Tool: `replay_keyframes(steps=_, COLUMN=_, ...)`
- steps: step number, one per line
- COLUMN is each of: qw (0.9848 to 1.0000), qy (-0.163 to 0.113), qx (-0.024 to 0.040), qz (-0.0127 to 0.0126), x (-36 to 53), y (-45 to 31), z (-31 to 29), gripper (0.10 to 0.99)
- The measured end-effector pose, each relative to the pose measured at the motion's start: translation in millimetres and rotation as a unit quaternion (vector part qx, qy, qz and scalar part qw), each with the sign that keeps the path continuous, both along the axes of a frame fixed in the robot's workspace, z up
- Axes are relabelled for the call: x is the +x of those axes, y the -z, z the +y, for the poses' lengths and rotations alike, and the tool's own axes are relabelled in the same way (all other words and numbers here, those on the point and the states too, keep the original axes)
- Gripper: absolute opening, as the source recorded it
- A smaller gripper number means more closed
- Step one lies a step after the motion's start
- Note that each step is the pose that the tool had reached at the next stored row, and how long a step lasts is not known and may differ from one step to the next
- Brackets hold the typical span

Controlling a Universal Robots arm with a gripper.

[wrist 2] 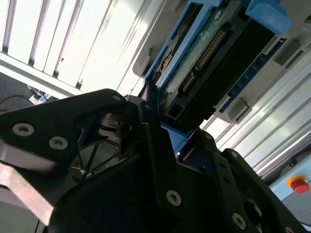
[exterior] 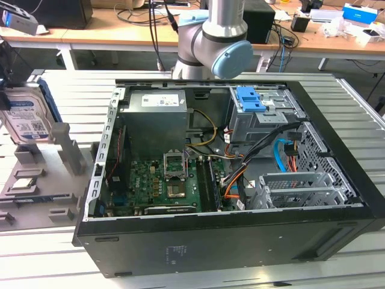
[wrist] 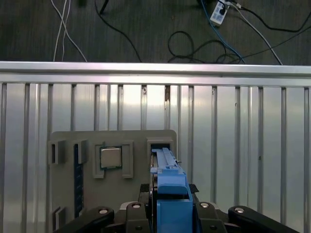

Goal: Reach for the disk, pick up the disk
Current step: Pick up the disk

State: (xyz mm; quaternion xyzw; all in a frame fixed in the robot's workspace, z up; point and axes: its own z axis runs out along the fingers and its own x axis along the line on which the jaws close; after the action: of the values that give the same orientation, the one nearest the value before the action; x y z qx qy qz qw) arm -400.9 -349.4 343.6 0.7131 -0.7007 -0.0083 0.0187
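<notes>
Silver disk (exterior: 25,117): stands upright on edge inside its blue frame, at about nine o'clock of the computer case (exterior: 240,241) in the exterior view, directly over the grey holder (exterior: 66,153).
Claw: in the second wrist view the gripper (wrist 2: 171,120) is clamped on one end of the disk. One black finger (wrist 2: 152,128) is pressed flat against the blue frame, and the other is set against the opposite face.
Step in hand: judged to be the pick-up, with the reach completed.
Clearance: it cannot be told whether the disk's lower edge is free of the holder.
Conduct of the step: the lift is best made straight along the holder's uprights, without tilt, so that the frame is not dragged against them. The grip is taken near one end only, so swing is to be guarded against and the motion kept slow.
Hazard: the chip (wrist: 111,158) is seated just beside the disk's place in the holder and should not be brushed.
Exterior view supplies: the disk's label face, the arm (exterior: 210,36) at twelve o'clock of the case, and the slatted table (exterior: 361,114).
Second wrist view supplies: the disk's green board, its connector (wrist 2: 204,56), and the finger contact.
First wrist view supplies: the disk's thin blue edge (wrist: 167,194), lined up with a dark slot (wrist: 158,144) in the holder.
</notes>
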Motion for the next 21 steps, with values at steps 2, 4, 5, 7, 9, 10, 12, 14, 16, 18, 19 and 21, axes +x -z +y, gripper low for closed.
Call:
replay_keyframes(steps=2, qw=1.0, qy=0.0, qx=0.0, qz=0.0, x=0.0, y=-3.0, z=0.0, gripper=0.369)
replay_keyframes(steps=4, qw=1.0, qy=0.0, qx=0.0, qz=0.0, x=0.1, y=-8.1, z=0.0, gripper=0.369)
replay_keyframes(steps=5, qw=1.0, qy=0.0, qx=0.0, qz=0.0, x=0.1, y=-10.7, z=0.0, gripper=0.369)
replay_keyframes(steps=7, qw=1.0, qy=0.0, qx=0.0, qz=0.0, x=0.2, y=-14.6, z=0.0, gripper=0.369)
replay_keyframes(steps=9, qw=1.0, qy=0.0, qx=0.0, qz=0.0, x=0.2, y=-18.8, z=0.0, gripper=0.369)
replay_keyframes(steps=10, qw=1.0, qy=0.0, qx=0.0, qz=0.0, x=0.3, y=-20.4, z=0.0, gripper=0.369)
replay_keyframes(steps=12, qw=1.0, qy=0.0, qx=0.0, qz=0.0, x=0.3, y=-23.4, z=0.0, gripper=0.369)
replay_keyframes(steps=14, qw=1.0, qy=0.0, qx=0.0, qz=0.0, x=0.4, y=-26.6, z=0.0, gripper=0.369)
replay_keyframes(steps=16, qw=1.0, qy=0.0, qx=0.0, qz=0.0, x=0.4, y=-29.8, z=0.0, gripper=0.369)
replay_keyframes(steps=18, qw=1.0, qy=0.0, qx=0.0, qz=0.0, x=0.5, y=-35.4, z=0.0, gripper=0.369)
replay_keyframes(steps=19, qw=1.0, qy=0.0, qx=0.0, qz=0.0, x=0.5, y=-38.4, z=0.0, gripper=0.369)
replay_keyframes(steps=21, qw=1.0, qy=0.0, qx=0.0, qz=0.0, x=0.6, y=-43.1, z=0.0, gripper=0.369)
